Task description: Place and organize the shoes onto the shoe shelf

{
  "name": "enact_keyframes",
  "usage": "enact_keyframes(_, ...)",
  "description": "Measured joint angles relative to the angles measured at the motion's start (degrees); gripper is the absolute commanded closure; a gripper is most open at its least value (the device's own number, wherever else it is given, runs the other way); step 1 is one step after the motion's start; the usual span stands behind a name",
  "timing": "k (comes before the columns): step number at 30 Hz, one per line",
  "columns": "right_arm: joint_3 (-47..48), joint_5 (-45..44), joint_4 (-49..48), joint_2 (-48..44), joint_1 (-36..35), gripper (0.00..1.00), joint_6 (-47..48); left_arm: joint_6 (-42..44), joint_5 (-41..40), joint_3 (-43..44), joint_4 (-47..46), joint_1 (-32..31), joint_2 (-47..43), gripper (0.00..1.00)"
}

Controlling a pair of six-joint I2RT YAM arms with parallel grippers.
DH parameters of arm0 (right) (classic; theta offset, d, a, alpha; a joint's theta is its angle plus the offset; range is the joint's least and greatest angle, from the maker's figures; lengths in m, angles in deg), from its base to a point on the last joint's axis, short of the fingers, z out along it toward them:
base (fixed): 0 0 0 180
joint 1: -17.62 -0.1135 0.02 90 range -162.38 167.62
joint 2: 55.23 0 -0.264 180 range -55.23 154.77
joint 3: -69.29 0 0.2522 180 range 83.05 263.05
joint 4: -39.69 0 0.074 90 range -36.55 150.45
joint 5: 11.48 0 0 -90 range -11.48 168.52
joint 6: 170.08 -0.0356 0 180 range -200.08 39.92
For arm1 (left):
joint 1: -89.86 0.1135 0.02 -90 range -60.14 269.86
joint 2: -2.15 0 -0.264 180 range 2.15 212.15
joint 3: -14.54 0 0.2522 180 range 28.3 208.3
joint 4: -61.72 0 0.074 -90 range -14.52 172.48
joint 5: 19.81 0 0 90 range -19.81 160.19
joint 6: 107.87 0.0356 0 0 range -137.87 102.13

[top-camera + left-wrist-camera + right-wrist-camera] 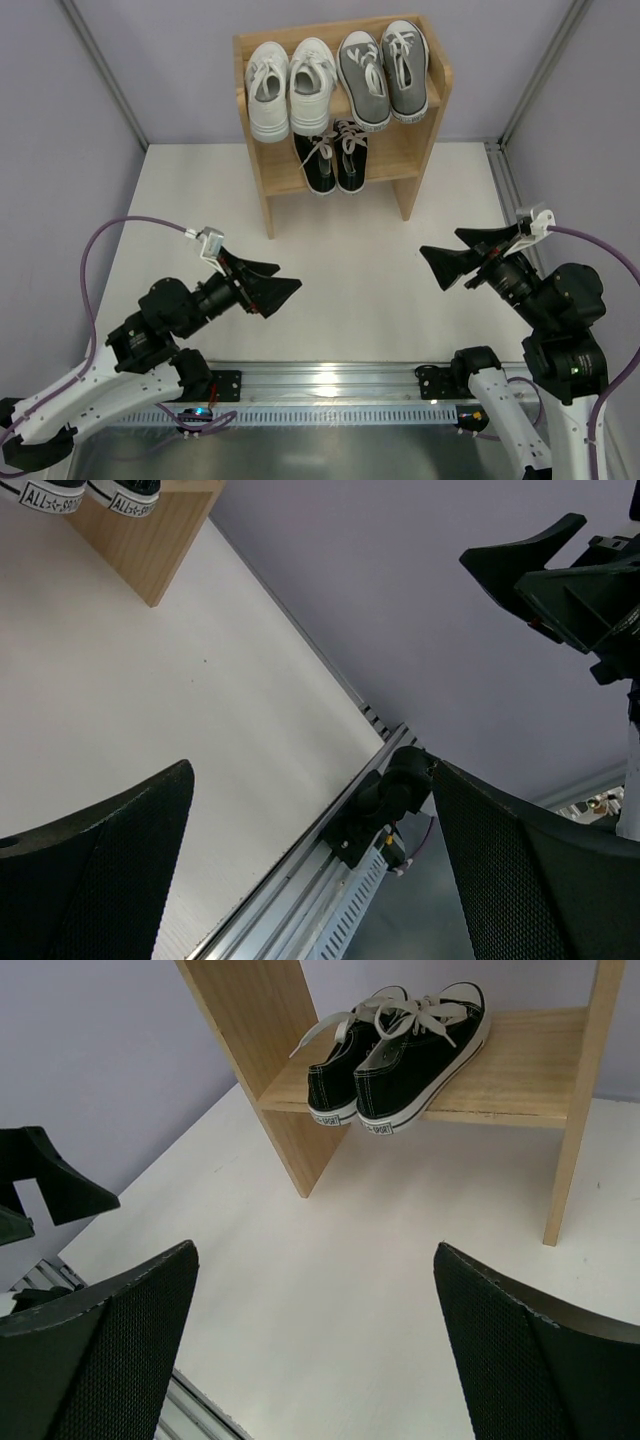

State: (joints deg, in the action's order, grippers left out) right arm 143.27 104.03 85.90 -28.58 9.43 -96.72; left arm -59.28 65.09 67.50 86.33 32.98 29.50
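Low-crouched arms face each other, left gripper (286, 277) and right gripper (440, 243) both spread wide and empty. Right wrist view shows the black shoes (400, 1060) heels-out at the lower-tier front edge of the shelf (520, 1070).

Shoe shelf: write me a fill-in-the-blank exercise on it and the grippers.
On the shelf top tier, the white pair sits to the ____ of the grey pair.
The black pair sits on the ____ tier.
The left gripper and right gripper are both empty and ____.
Missing words: left; lower; open.
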Motion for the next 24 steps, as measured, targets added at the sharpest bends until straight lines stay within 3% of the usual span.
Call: enact_keyframes(24, 0.4, 1.0, -1.7, -0.7, 0.0, 0.00, 0.6, 8.7, -3.4, 6.2, 7.4, 0.0, 1.7, 0.00)
